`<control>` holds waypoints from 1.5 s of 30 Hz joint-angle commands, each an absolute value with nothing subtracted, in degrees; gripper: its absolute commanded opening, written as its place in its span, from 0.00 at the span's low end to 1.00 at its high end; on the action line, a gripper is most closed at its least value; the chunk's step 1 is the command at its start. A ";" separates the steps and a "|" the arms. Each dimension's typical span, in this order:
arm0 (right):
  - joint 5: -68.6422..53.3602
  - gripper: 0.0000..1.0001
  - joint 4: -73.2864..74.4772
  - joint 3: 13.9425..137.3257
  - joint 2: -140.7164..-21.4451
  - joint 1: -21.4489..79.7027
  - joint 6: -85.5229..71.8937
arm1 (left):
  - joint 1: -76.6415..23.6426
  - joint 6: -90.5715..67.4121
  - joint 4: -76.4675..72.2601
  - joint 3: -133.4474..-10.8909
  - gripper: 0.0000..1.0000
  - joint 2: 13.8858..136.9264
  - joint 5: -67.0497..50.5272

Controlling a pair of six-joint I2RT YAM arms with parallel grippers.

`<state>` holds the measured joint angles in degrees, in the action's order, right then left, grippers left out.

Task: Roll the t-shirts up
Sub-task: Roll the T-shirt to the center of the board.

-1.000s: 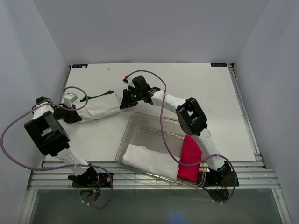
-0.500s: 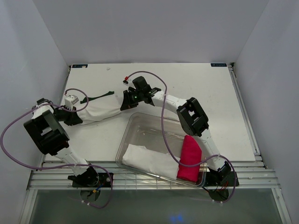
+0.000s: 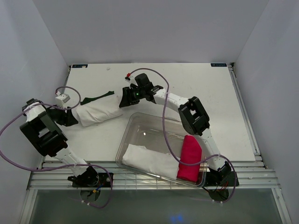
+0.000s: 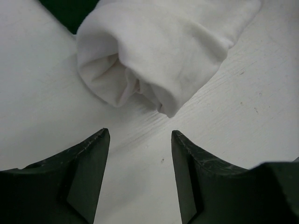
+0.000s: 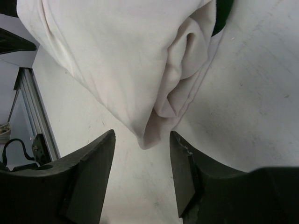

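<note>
Left arm pose: base at the near left corner; elbow folded up and back toward the left wall; forearm low, running right toward the left end of the roll
Left end effector [image 3: 72,116]: fingers [image 4: 88,172] spread, pinching nothing; bare surface [image 3: 196,84] shows between them; the roll's end lies just past the tips, apart from them
Right arm pose: base at the near right corner; stretched diagonally to the far left, passing over the clear plastic bin [image 3: 149,128]; wrist turned toward the right end of the roll
Right end effector [image 3: 125,99]: fingers [image 5: 88,177] spread, holding nothing; the tip of the roll's folded end reaches down between the fingertips; contact cannot be told
White t-shirt [image 3: 100,111]: rolled into a thick tube on the surface, left of centre, between the two end effectors; open spiral ends visible in both wrist views [image 4: 154,60] [image 5: 117,60]
Dark green t-shirt [image 3: 96,98]: on the surface at the far side of the white roll, touching it
Bin contents: white cloth bundle [image 3: 149,161] along the near wall; red rolled cloth [image 3: 189,158] at the near right corner
Hidden or unclear: only a narrow strip and corners of the dark green t-shirt show [image 4: 70,11] [image 5: 223,14]; whether it runs under the roll cannot be told; no lettering can be made out on the white t-shirt; both sets of fingers cut off by the lower frame edge in the wrist views; the right arm covers part of the bin and of the red rolled cloth
</note>
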<state>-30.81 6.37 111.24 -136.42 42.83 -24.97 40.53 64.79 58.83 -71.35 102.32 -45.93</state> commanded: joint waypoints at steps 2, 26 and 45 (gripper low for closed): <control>-29.27 0.60 4.57 115.29 -133.85 41.66 -21.45 | 43.51 66.10 62.40 -75.32 0.67 99.49 -52.54; -27.24 0.50 -7.12 122.09 -148.36 44.03 -39.89 | 35.16 21.89 20.66 -62.40 0.71 98.08 -49.75; -36.29 0.08 -0.09 101.96 -130.35 47.02 -40.61 | 40.86 35.05 49.09 -65.65 0.00 93.52 -46.14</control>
